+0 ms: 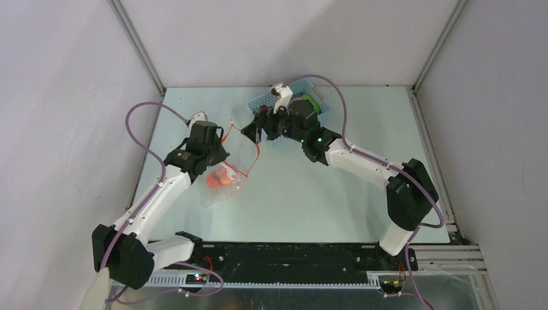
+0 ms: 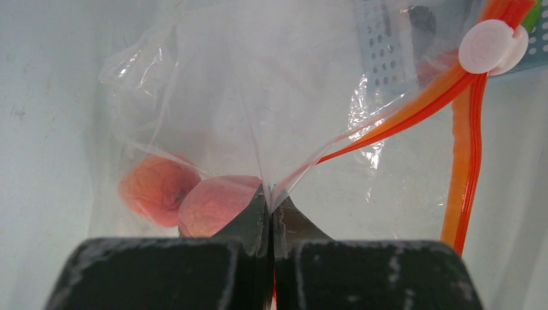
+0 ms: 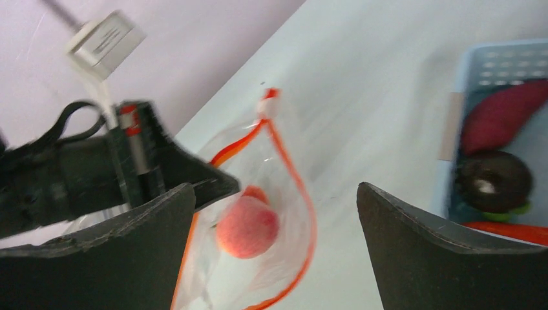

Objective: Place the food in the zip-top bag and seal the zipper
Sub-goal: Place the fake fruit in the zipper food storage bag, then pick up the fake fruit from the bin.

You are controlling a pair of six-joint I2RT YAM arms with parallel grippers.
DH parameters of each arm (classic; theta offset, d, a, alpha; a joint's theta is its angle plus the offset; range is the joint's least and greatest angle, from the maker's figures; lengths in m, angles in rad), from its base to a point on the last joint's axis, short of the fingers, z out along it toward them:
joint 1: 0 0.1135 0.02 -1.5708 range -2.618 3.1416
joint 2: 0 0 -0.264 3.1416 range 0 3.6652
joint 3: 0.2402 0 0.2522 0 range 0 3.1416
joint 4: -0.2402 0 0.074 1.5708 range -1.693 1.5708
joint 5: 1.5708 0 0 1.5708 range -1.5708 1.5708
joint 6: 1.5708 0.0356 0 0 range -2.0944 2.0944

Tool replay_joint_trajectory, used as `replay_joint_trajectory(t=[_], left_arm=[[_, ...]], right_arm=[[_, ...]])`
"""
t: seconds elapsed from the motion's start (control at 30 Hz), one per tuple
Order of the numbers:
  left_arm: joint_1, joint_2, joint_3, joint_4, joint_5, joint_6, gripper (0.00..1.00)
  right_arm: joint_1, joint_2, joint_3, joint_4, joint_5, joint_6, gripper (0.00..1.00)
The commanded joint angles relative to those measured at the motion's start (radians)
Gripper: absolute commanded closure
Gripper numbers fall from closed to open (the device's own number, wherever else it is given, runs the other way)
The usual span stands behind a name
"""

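Left gripper (image 2: 270,208) clamps the zip-top bag (image 2: 213,97) at its rim, right gripper (image 3: 271,200) gapes empty; a slip could collapse the mouth.

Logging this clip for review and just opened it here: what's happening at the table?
The left gripper is shut on the edge of the zip-top bag, holding its mouth open. Two peach-orange toy fruits lie inside. The right gripper is open and empty, between the bag and the light-blue basket, where a purple piece and a dark piece lie among others. The zipper is not sealed.
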Motion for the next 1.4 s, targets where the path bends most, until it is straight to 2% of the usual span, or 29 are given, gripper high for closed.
replay_joint_trajectory(t=[0.0, 0.17, 0.3, 0.43, 0.63, 0.87, 1.2, 1.37], left_arm=[[0.014, -0.023, -0.007, 0.023, 0.0, 0.003, 1.0], [0.019, -0.021, -0.007, 0.023, -0.002, 0.003, 1.0], [0.023, -0.017, -0.004, 0.023, -0.001, 0.004, 1.0], [0.024, -0.015, 0.001, 0.021, -0.006, 0.002, 1.0], [0.027, -0.011, 0.005, 0.019, -0.012, 0.0, 1.0], [0.031, 0.001, 0.011, 0.022, -0.011, 0.0, 1.0], [0.04, 0.028, 0.019, 0.035, 0.003, 0.007, 1.0], [0.046, 0.032, 0.021, 0.033, 0.005, 0.009, 1.0]], right_arm=[[-0.094, -0.013, 0.007, 0.042, 0.067, 0.115, 0.0], [-0.169, 0.094, 0.129, -0.113, 0.2, 0.199, 0.01], [-0.225, 0.252, 0.35, -0.33, 0.279, 0.238, 0.01], [-0.246, 0.404, 0.553, -0.461, 0.44, 0.236, 0.0], [-0.28, 0.578, 0.721, -0.471, 0.559, 0.305, 0.01], [-0.326, 0.752, 0.875, -0.43, 0.555, 0.42, 0.01], [-0.321, 0.841, 0.916, -0.435, 0.593, 0.513, 0.01], [-0.319, 0.882, 0.989, -0.516, 0.6, 0.555, 0.03]])
